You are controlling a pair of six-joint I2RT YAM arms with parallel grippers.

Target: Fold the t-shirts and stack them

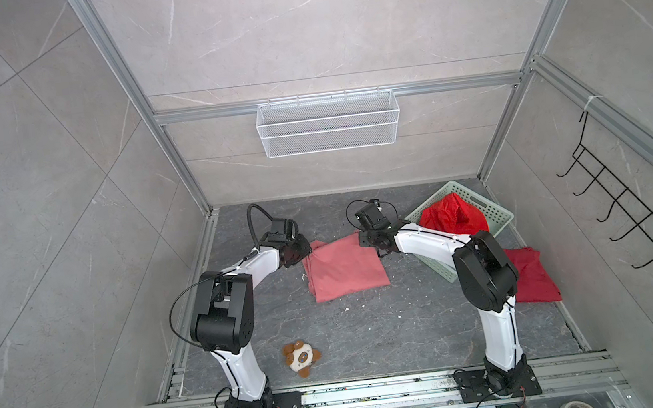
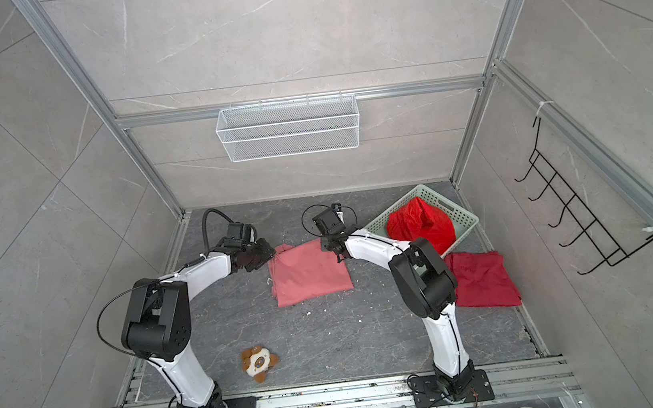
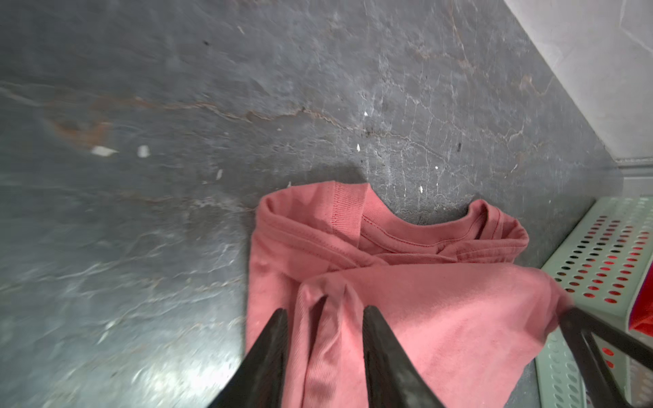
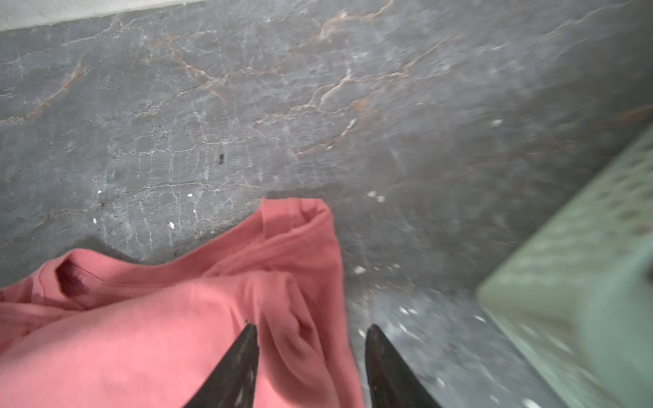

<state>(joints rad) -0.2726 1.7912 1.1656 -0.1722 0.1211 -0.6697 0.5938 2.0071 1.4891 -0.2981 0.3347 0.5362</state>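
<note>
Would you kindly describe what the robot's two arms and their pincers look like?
The left arm and right arm both have white links, bulky black joint housings and black base plates. Thin black cables run along them. The left pincer and right pincer have tapering black fingers.

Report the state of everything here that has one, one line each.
salmon-pink t-shirt: folded, lying flat between the grippers.
dark crimson t-shirt: folded, lying flat beside the right arm.
scarlet t-shirt: unfolded, bunched up in the basket.
green basket: holds the scarlet t-shirt.
left gripper: open, jaws astride a ridge of the salmon-pink t-shirt.
right gripper: open, over that shirt's edge.
wire wall basket: empty.
</note>
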